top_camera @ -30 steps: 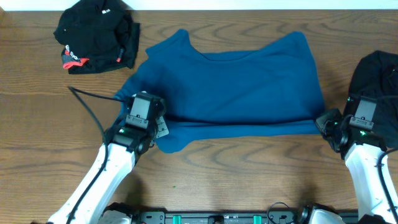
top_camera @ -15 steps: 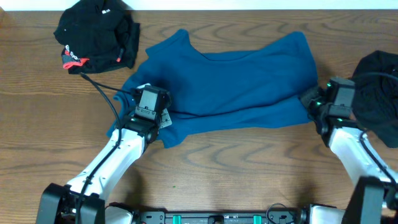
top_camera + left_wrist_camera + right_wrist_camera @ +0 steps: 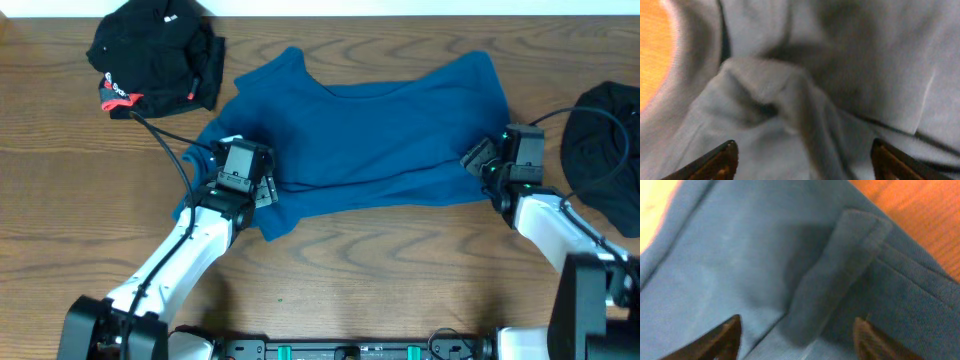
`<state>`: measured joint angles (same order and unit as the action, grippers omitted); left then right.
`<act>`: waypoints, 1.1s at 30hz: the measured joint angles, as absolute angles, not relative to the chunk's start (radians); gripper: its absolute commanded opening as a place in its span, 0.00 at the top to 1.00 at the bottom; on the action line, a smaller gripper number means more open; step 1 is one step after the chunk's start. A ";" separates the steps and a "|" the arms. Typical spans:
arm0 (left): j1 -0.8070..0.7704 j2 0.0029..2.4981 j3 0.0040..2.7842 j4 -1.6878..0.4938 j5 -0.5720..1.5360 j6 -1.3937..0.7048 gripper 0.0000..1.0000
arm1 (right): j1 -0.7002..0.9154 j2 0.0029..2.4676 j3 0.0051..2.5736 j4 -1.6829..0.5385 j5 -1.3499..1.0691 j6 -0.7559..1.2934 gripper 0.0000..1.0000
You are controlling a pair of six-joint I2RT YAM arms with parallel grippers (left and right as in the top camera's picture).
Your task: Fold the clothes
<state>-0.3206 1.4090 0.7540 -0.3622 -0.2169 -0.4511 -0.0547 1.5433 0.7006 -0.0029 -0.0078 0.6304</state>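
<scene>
The teal-blue shirt (image 3: 370, 130) lies spread across the middle of the table, its lower edge doubled back over itself. My left gripper (image 3: 241, 152) stands open over the shirt's lower left part. In the left wrist view its fingers (image 3: 722, 160) are wide apart above a raised ridge of shirt (image 3: 790, 100), gripping nothing. My right gripper (image 3: 482, 160) is open at the shirt's lower right corner. Its fingertips (image 3: 722, 337) straddle a folded flap of the shirt (image 3: 840, 270) without holding it.
A black garment with red-and-white trim (image 3: 155, 60) is bunched at the back left. A plain dark garment (image 3: 605, 130) lies at the right edge, close to my right arm. Bare wooden table (image 3: 400, 270) runs along the front.
Both arms carried the shirt's lower edge toward the back, laying it over the shirt. Both grippers then opened and let go of the fabric.
</scene>
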 measured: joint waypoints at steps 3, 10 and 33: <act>-0.321 1.325 0.754 -0.419 -0.218 -0.442 0.00 | -0.044 1.439 0.710 -0.006 -0.099 0.556 0.22; -0.315 1.046 0.755 -0.481 -0.278 -0.467 0.02 | 0.166 1.279 0.751 -0.015 -0.310 0.406 0.23; -0.031 0.663 0.770 -0.939 -0.516 -0.792 0.02 | 0.789 1.667 1.068 -0.223 -0.086 0.109 0.21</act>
